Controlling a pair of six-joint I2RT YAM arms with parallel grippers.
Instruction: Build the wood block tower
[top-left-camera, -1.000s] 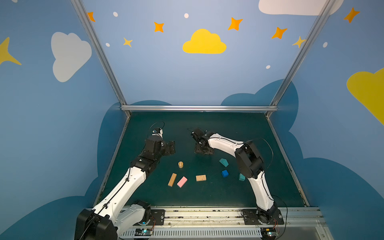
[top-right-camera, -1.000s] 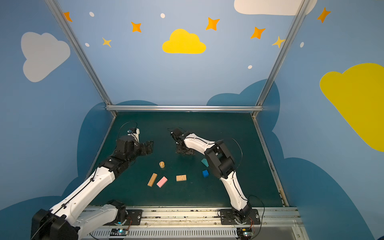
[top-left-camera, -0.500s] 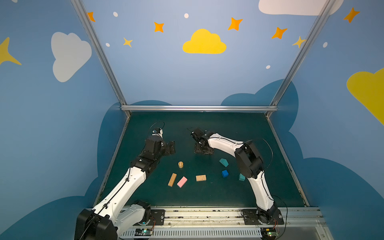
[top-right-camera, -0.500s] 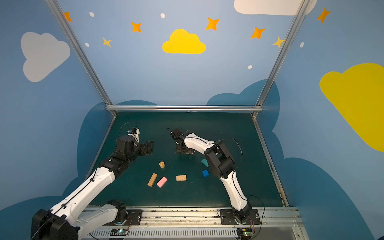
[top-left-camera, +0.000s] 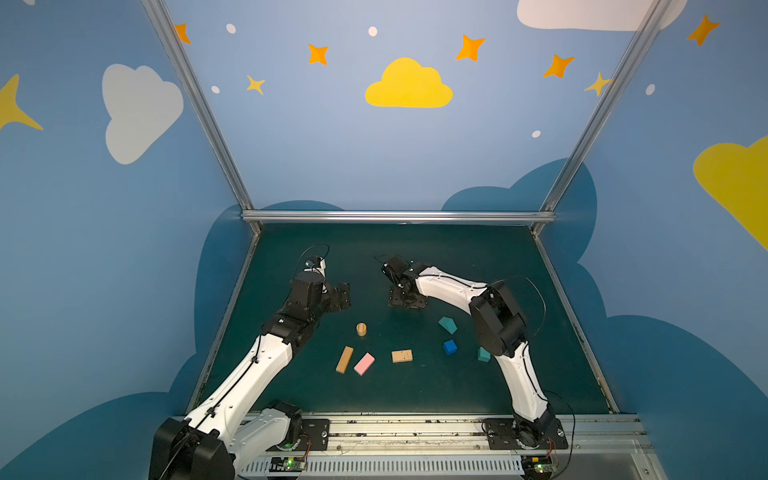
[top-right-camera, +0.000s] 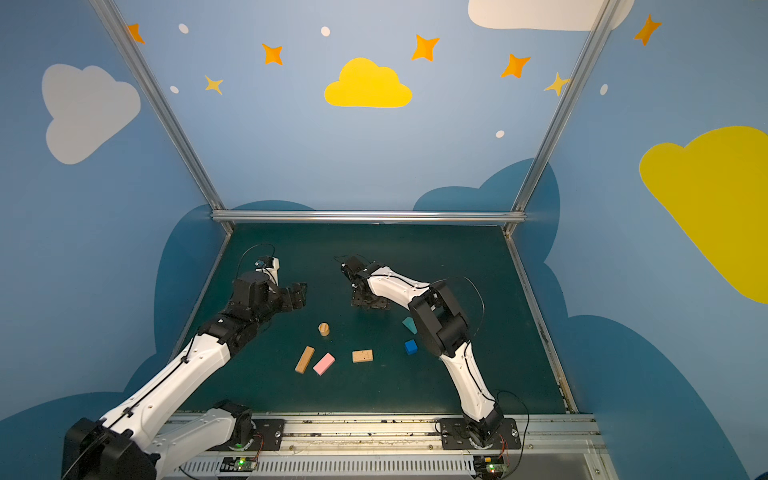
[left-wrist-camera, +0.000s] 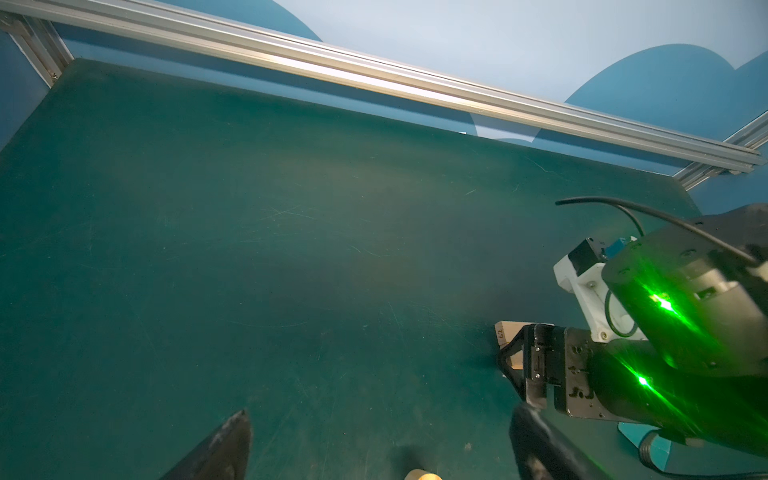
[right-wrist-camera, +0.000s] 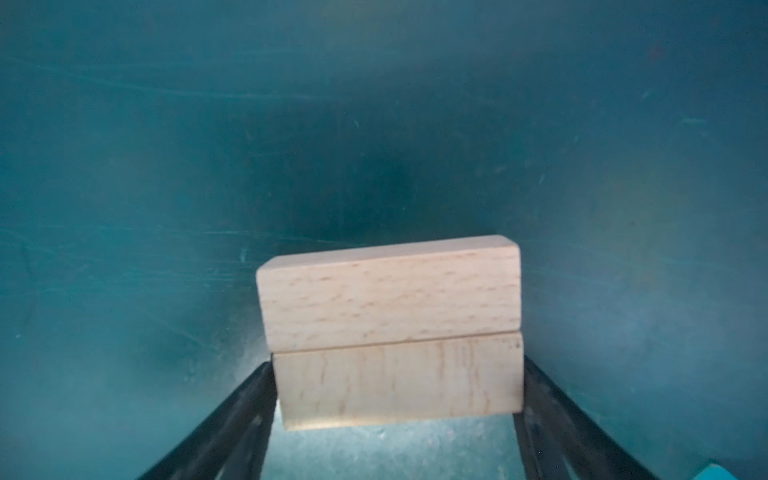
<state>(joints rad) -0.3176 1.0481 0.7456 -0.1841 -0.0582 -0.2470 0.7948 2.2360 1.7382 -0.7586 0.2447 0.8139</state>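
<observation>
here, two touching tan wooden bars (right-wrist-camera: 388, 299) are straddled by the parted right gripper (right-wrist-camera: 397, 370); the left gripper (left-wrist-camera: 380, 415) is spread wide beside them.

We see bright, even overhead light in both top views, soft shadows on the surface (top-left-camera: 415, 257), wide-angle bend at edges. Left wrist: green LED flare (left-wrist-camera: 665, 303) streaks. Right wrist: dim, vignetted, tan bars (right-wrist-camera: 390, 299) soft

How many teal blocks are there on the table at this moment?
2. The house-shaped block lies right of centre, beside the elbow of the right arm. The teal cube lies nearer the front, partly behind that arm. The arm may hide more.
</observation>
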